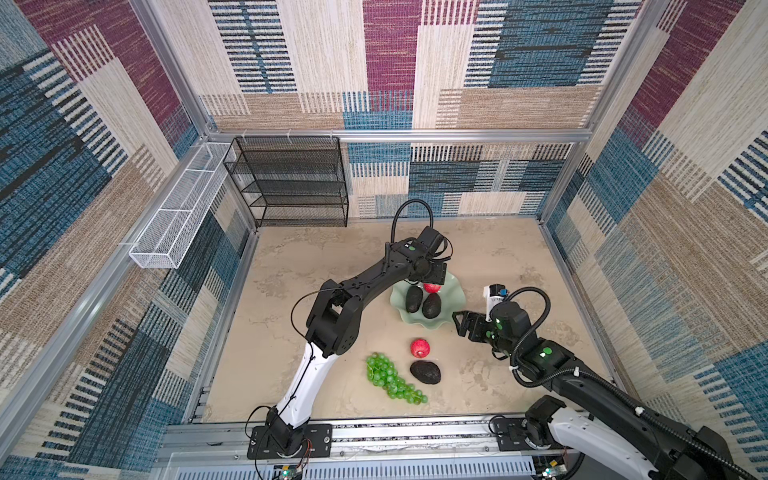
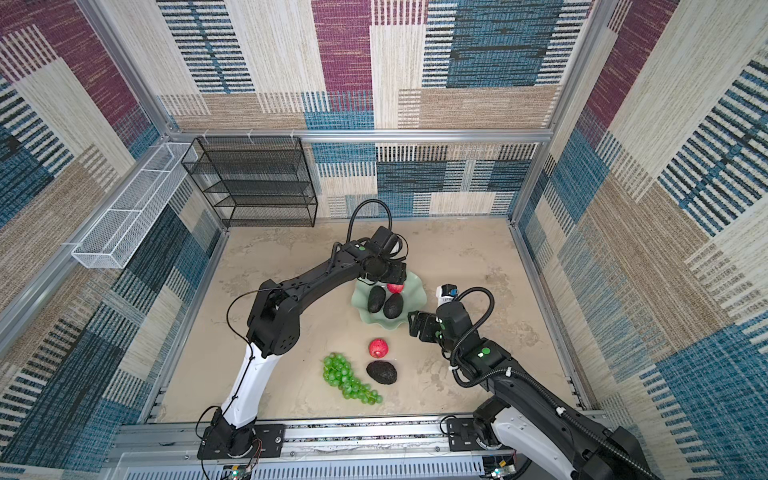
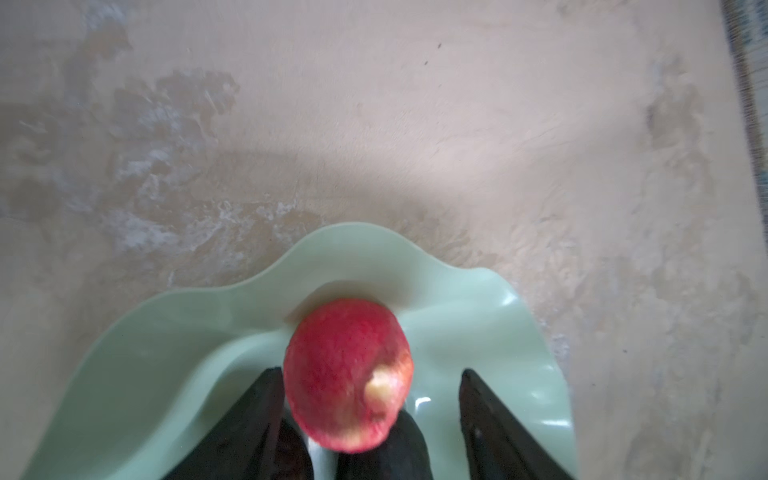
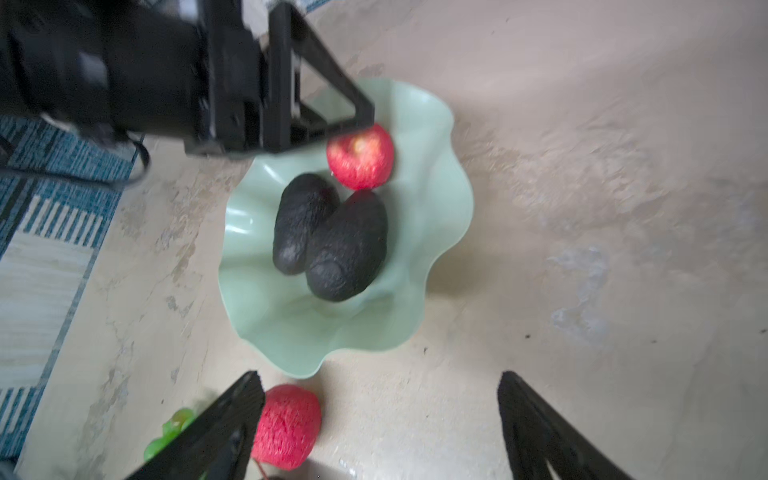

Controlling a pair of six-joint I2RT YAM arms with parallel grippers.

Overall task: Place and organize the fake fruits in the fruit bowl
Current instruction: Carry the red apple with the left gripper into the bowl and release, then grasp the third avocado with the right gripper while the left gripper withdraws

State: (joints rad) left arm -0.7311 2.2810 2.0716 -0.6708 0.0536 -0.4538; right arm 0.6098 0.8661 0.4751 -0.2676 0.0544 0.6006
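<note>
Over the fruit bowl (image 4: 428,232), the left hand (image 3: 370,371) stands parted around the red apple (image 4: 360,156) and should lift straight up without nudging it.

No text, label, brand, number or sign can be read in any view. The small white and blue unit (image 1: 493,292) on the right arm's wrist shows marks too small to read.

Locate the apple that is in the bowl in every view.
Top view: apple at the bowl's far side.
Top view: apple, same spot.
Left wrist: low in the picture, between the left gripper's open jaws.
Right wrist: upper middle.
Shared landmark: the two avocados beside it.
</note>
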